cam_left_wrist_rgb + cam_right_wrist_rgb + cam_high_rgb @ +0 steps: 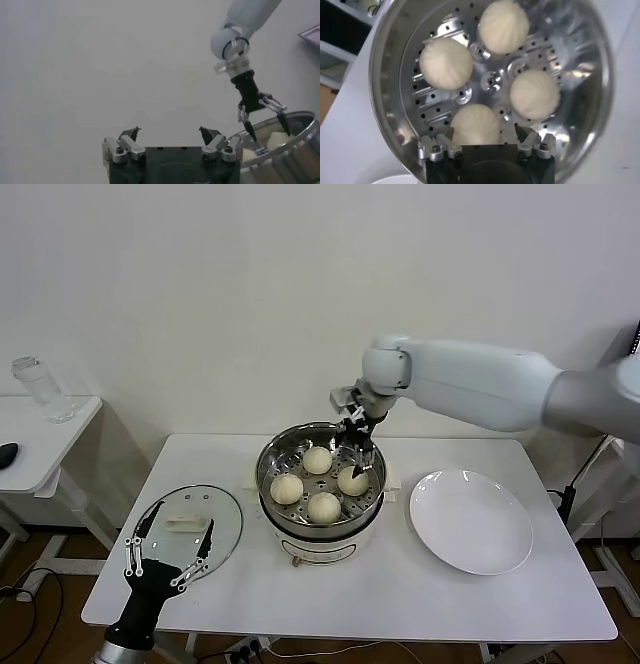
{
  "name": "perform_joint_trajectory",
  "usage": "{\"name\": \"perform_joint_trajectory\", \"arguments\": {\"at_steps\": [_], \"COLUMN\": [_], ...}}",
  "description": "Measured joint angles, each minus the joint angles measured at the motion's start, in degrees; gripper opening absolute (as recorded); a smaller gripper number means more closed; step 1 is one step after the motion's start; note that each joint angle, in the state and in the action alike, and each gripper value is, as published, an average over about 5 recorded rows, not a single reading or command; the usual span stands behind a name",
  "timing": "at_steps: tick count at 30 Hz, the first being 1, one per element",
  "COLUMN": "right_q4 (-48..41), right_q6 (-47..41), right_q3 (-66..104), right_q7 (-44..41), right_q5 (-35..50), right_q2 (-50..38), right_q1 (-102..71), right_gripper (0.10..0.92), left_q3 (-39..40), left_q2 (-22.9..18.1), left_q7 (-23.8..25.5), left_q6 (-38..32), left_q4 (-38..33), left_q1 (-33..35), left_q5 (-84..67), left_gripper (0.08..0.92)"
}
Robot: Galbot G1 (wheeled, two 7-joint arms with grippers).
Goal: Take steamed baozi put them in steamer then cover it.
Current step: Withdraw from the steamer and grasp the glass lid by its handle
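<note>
1. Four steamed baozi (318, 460) are seen lying apart from one another on the perforated tray inside the steamer (272, 456), which stands near the middle of the surface (400, 584); the loading step is judged complete.
2. The right gripper (357, 459) is held just above the bun on the plate side of the steamer, its fingers spread wide with nothing between them, as fits a bun just set down.
3. The cover (225, 514) lies flat on the surface beside the steamer, white handle up, so that it can be taken from above.
4. The left gripper (168, 554) is held open and empty high above the surface, presumably placed ready for the covering step.
5. The white plate (470, 521) on the steamer's other side holds no buns.
6. Covering is judged the only step left.
</note>
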Motion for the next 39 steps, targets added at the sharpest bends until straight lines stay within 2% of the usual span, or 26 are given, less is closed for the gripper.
{"name": "perform_joint_trajectory", "arguments": {"at_steps": [4,8,15,19,23,29,39], "right_q4": [4.3,8.8,13.7,15.0,15.9,17.5,19.8], "right_q6": [1.3,3.6,9.2,13.0,17.2,23.4,31.6], "right_q3": [5.5,10.5,23.4,35.9,50.8,72.9,100.2], "right_q7": [3.9,11.9,36.1,49.7,59.2,66.3,70.1], "right_q5": [0.9,1.6,1.3,0.1,-1.8,-5.5,-11.1], "right_q2": [-5.4,-11.4,-19.4,-21.1,-20.8,-16.4,-5.3], "right_q1": [-1.0,-3.4,-15.1,-27.2,-41.2,-62.1,-89.7], "right_gripper": [0.823,0.823,0.823,0.823,0.823,0.823,0.823], "left_q3": [0.0,-0.2,0.1,0.2,-0.2,-0.7,-1.4], "left_q2": [0.1,0.2,0.1,0.1,-0.2,-0.3,0.1], "left_q7": [-1.6,-2.9,-5.7,-7.2,-7.7,-7.7,-7.4], "left_q6": [1.0,2.1,5.2,7.3,8.7,9.8,10.1], "left_q4": [0.0,0.0,1.2,2.0,3.0,4.8,11.2], "left_q1": [-0.6,-1.4,-3.3,-4.5,-5.7,-7.4,-10.1], "left_q5": [1.4,2.9,7.4,11.0,15.1,20.3,28.6], "left_gripper": [0.823,0.823,0.823,0.823,0.823,0.823,0.823]}}
